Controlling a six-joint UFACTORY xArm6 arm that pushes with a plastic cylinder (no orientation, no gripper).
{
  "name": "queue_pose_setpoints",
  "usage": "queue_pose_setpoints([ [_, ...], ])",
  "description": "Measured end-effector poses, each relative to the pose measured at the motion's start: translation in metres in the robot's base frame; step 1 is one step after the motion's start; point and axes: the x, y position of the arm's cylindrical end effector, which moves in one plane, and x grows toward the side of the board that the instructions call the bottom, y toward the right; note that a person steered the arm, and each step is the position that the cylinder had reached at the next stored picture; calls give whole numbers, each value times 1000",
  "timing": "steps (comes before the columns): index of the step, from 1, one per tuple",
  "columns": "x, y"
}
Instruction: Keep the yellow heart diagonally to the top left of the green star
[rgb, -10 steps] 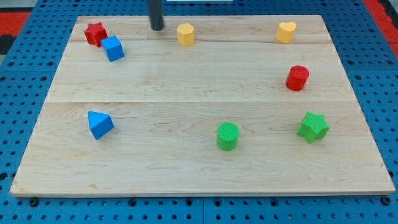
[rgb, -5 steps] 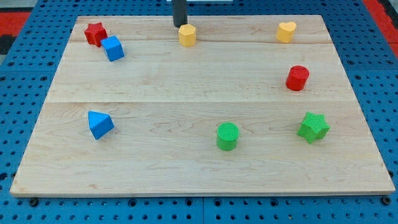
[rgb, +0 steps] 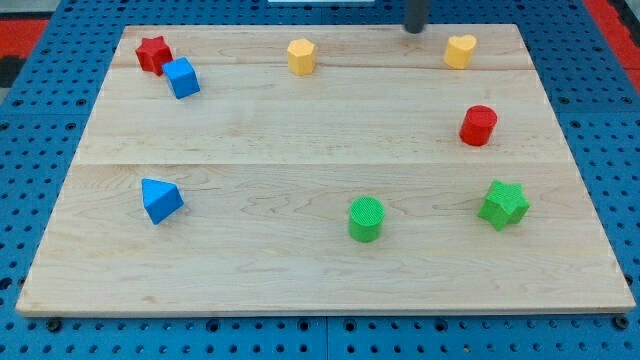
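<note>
You see only the lowest stretch of the dark rod (rgb: 415, 14); the view's top edge cuts off the rest. Its tip (rgb: 414, 30) looks blurred, so contact with the tabletop (rgb: 300, 130) cannot be judged.

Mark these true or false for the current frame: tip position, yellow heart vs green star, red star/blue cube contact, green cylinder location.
1. My tip sits at the view's top edge of the board, just left of the yellow heart. True.
2. My tip is touching the yellow heart. False: a gap shows between them.
3. The yellow heart lies above and slightly left of the green star. True.
4. The red star and the blue cube sit far apart. False: they are right next to each other at the view's top left, apparently touching.
5. The green cylinder is at the view's top right. False: it is at the bottom, right of centre, left of the green star.
</note>
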Motion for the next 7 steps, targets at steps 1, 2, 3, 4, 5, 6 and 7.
queue_pose_setpoints([
  [1,24,41],
  [2,63,-7],
  [3,72,-8],
  [4,61,34],
  [5,99,-15],
  [6,150,-118],
  [7,187,-133],
])
